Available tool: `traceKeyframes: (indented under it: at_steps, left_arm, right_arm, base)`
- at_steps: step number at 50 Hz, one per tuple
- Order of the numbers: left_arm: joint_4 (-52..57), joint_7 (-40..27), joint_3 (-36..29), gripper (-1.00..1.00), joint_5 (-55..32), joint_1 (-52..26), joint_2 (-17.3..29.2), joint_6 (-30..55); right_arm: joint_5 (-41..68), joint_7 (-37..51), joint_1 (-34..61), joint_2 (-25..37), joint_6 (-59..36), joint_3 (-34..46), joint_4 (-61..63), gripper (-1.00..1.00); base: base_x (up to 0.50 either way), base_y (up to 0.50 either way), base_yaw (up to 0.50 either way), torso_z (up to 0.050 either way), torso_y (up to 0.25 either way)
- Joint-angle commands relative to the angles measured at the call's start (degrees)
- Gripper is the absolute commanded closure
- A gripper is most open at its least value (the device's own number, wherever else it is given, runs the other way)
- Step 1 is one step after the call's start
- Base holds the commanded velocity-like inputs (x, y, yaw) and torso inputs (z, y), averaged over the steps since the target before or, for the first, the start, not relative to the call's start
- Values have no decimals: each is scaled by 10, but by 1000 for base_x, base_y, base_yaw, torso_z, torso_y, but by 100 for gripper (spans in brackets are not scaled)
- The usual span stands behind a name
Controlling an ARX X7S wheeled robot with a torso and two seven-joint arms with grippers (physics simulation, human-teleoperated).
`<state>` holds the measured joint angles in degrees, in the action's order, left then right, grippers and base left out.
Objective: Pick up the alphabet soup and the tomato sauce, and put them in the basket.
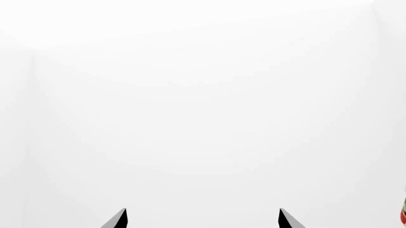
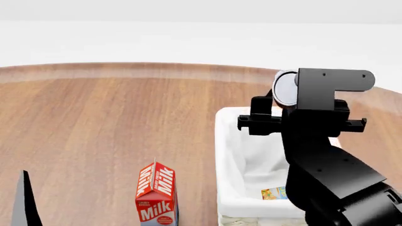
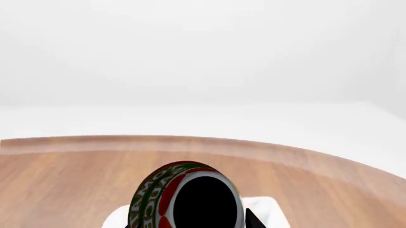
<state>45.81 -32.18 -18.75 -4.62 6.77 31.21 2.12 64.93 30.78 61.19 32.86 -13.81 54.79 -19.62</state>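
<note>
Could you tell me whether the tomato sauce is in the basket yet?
Not yet. The right tool holds the tomato sauce on its side above the basket, which already contains the alphabet soup.

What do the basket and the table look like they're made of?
The basket looks like cream woven wicker at its bottom edge, lined with smooth white cloth. The table looks like matte brown wood with visible grain streaks, though as a render that could be a printed finish.

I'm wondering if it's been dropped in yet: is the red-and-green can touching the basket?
Apart. In the head view the tomato sauce is held in the right gripper, lifted over the basket, its pale lid showing clear above the far rim.
</note>
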Motion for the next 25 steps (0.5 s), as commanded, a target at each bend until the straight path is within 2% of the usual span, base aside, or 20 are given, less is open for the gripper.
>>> traceKeyframes:
  at_steps: [1,25]
  left_arm:
    - [-2,0,-2,-100,0,-1,0,-1]
    - [-8,-3,0,-100,-3,5,3,-11]
  right_arm:
    - [-36,-27,-4,-47,9,5,-94,100]
    - [-42,-60,-25,-103,25,9,-218,100]
  base:
    - [0,0,0,0,0]
    - [0,0,0,0,0]
